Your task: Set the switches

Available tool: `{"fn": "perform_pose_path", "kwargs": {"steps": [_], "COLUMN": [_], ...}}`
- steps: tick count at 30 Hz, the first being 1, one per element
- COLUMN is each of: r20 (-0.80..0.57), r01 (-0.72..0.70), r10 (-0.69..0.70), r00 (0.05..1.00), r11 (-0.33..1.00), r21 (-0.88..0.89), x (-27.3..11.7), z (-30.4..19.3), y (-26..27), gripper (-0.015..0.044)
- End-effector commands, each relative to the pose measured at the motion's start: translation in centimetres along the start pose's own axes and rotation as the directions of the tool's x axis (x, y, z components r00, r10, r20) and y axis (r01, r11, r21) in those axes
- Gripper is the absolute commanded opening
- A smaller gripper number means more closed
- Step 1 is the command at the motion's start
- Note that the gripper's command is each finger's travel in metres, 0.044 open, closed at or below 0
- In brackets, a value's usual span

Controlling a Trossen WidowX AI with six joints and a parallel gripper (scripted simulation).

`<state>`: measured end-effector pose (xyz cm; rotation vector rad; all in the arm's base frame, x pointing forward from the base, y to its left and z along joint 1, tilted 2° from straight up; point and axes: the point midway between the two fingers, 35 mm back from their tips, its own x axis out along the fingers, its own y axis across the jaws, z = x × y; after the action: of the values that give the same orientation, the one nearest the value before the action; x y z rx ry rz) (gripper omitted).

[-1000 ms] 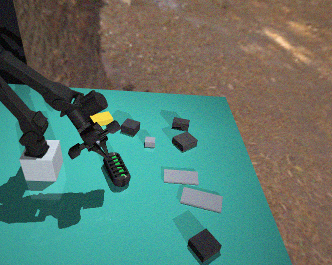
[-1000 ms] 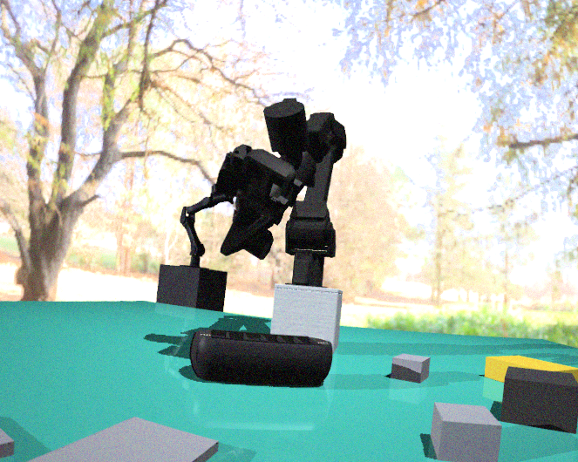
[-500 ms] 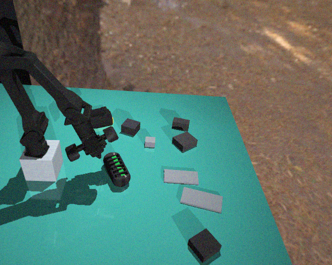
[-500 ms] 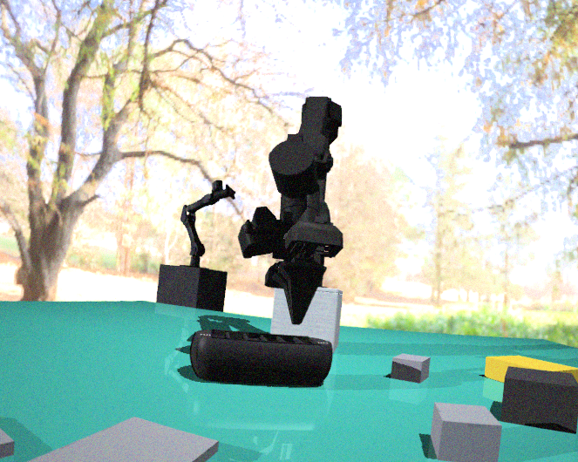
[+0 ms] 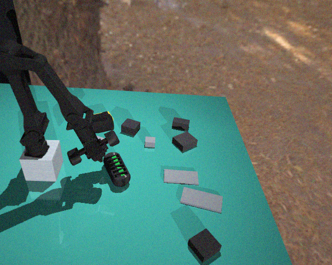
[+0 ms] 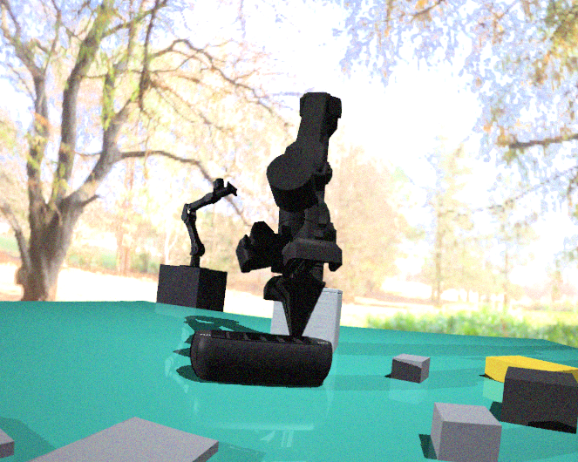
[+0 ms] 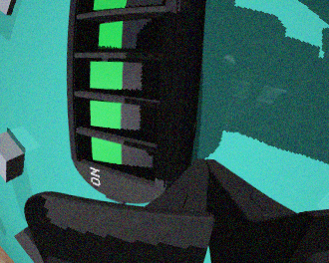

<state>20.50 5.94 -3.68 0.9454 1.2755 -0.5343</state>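
Note:
The dark grey controller unit [image 5: 116,169] [image 6: 261,360] [image 7: 180,100] sits flat on its base on the teal bench, its switches facing up. Its underside label is hidden. In the wrist view, several switches show green parts on the left and dark grey parts on the right. The word ON is printed at the unit's lower end there. The top of the switch row is cut off. My gripper [image 5: 102,158] [image 6: 297,336] [image 7: 203,168] is shut and empty, pointing down at the unit's end nearer the small blocks. Whether the tips touch the unit is unclear.
Grey plates [image 5: 181,176] [image 5: 201,199] lie right of the unit. Dark blocks [image 5: 130,126] [image 5: 185,141] [image 5: 205,244], a small light block [image 5: 149,142] and a yellow block [image 6: 533,368] stand around. The arm's white pedestal [image 5: 40,170] is left. Another arm stands in the background.

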Motion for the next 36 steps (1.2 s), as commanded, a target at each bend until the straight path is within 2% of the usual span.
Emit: {"fn": "perform_pose_path", "kwargs": {"steps": [1,17,36], "r20": [-0.009,-0.009,-0.010], "r01": [0.012,0.013,0.013], "r10": [-0.012,-0.013,-0.013], "r00": [1.000,1.000,1.000], "r11": [1.000,1.000,1.000], "r21": [0.006,0.006,0.006], "x": [0.8,3.1,3.4], "z": [-0.2,-0.3,-0.3], "y": [-0.5,-1.6,-1.1], "gripper": [0.0000,0.0000,0.0000]}}
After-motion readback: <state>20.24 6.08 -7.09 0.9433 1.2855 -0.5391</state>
